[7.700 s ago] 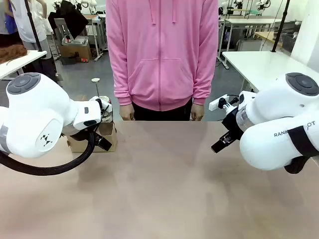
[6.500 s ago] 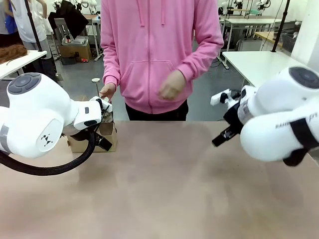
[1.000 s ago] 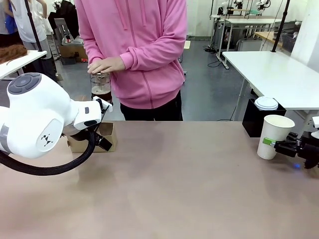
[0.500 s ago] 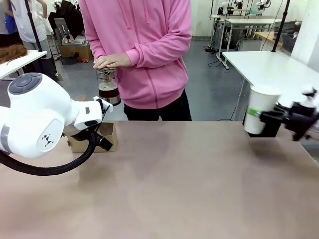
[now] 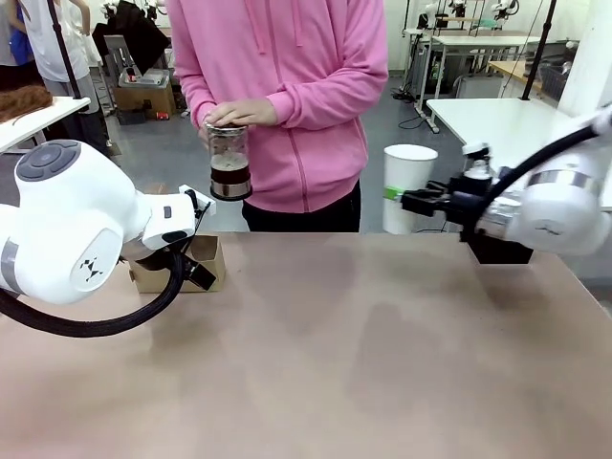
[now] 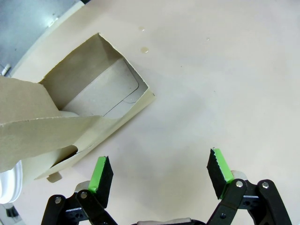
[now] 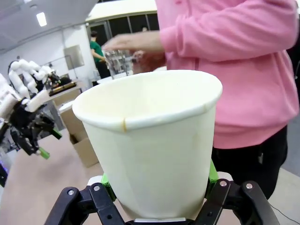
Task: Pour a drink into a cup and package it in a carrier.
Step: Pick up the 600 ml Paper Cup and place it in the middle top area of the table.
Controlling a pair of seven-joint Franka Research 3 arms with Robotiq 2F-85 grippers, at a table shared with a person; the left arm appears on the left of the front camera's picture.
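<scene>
Front view: the cup was held upright above the worktop's far edge, pinched by the right tool. The drink was held in a glass jug by the person's hands.
Left wrist view: the left tool was spread over bare worktop, just beside the carrier.
Right wrist view: the cup was clamped between green pads.

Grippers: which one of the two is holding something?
The right gripper: it is shut on the cup, held in the air. The left gripper is open and empty, beside the carrier.
</scene>
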